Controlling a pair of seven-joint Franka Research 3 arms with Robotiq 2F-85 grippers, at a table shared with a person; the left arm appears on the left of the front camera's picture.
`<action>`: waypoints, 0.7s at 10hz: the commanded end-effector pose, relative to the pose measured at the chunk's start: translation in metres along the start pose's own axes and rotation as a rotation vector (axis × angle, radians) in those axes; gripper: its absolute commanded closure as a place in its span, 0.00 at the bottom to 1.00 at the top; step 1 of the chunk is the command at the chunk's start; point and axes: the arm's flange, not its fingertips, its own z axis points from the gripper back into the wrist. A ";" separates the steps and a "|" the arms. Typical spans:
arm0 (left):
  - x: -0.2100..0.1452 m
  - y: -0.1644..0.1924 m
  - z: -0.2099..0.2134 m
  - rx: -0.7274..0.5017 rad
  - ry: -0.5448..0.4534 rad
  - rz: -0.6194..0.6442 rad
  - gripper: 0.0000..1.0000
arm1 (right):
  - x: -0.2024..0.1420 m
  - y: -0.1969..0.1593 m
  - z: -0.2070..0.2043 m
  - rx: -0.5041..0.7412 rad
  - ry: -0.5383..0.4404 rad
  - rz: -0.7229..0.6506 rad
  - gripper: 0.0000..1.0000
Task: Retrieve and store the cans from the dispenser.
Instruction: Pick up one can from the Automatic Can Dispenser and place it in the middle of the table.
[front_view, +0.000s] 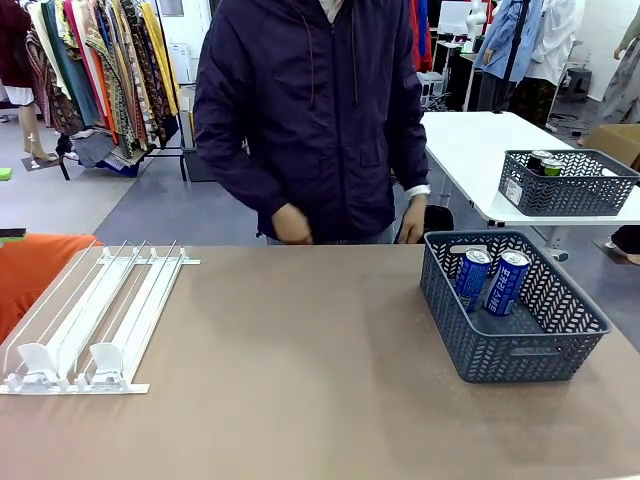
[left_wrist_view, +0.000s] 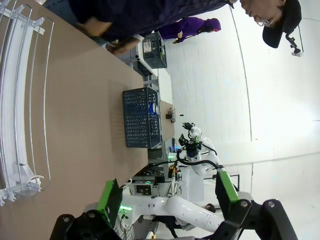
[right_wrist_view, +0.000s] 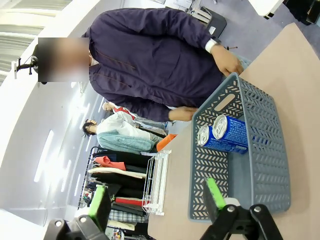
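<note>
Your dispenser (front_view: 95, 320) sits at the left of the tabletop (front_view: 300, 380) with its rails looking bare: no can rests on them, and the white pusher tabs (front_view: 70, 362) stand at the near end. Both blue cans (front_view: 490, 280) already stand upright, side by side, in the grey basket (front_view: 520, 350) on the right. So judge the storing as done for what was on the rack, unless more cans arrive.

Your left tool (left_wrist_view: 167, 200) hangs above the tabletop with its green pads spread wide and nothing between them. Your right tool (right_wrist_view: 157, 202) is also spread and empty, looking toward the basket from above and to one side.

The person (front_view: 310, 110) stands at the far edge, hands (front_view: 290, 225) low near the tabletop edge and holding nothing you can make out. A second basket (front_view: 565, 185) on the white table behind holds more cans.

Next, you should wait and watch the rack. If a can is loaded onto the rails, bring the left tool down to the near end with its pads either side of the can, close, lift, and carry it across to the basket, setting it beside the two already there without knocking them.
</note>
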 end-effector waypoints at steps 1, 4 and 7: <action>0.000 -0.004 -0.001 -0.018 -0.007 0.014 0.00 | 0.003 0.004 -0.001 0.013 -0.009 -0.009 0.00; 0.000 -0.004 -0.001 -0.018 -0.007 0.014 0.00 | 0.003 0.004 -0.001 0.013 -0.009 -0.009 0.00; 0.000 -0.004 -0.001 -0.018 -0.007 0.014 0.00 | 0.003 0.004 -0.001 0.013 -0.009 -0.009 0.00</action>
